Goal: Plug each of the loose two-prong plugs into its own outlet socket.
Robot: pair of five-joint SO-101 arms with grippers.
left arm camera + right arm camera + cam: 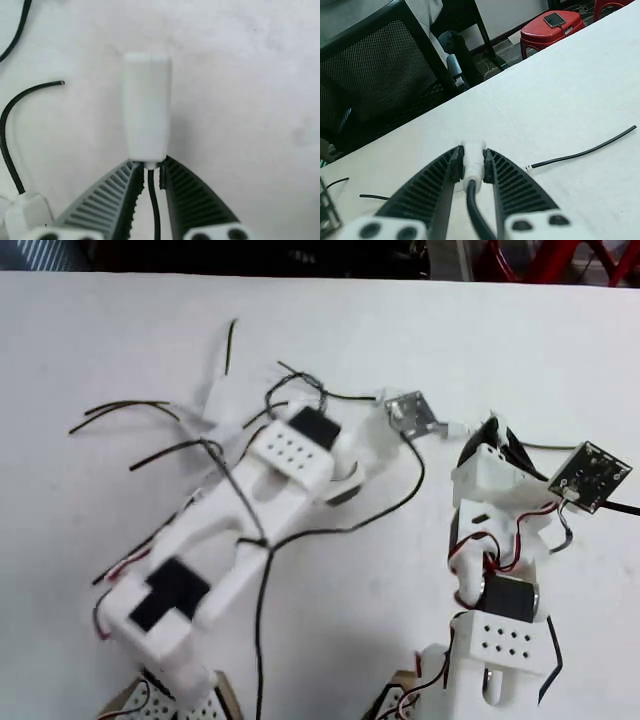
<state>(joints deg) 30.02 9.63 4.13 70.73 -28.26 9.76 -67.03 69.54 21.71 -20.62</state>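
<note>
In the left wrist view my left gripper point(150, 167) is shut on the cord end of a long white plug point(146, 120), which points away from it over the white table. Its black cord point(154, 205) runs back between the fingers. A second white plug point(22, 215) with a black cord lies beside one finger. My right gripper point(472, 152) is shut on another white plug point(473, 162), held above the table with its cord trailing towards the camera. In the high view the left arm point(290, 455) stretches to the table's middle and the right arm point(495, 480) stands at the right.
Several loose black wires point(130, 410) curl over the left half of the table, and one long cord point(330, 530) runs down the middle. A black wire point(585, 152) lies near the right gripper. Behind the table's far edge are a mesh chair point(375, 75) and a red stool point(552, 25).
</note>
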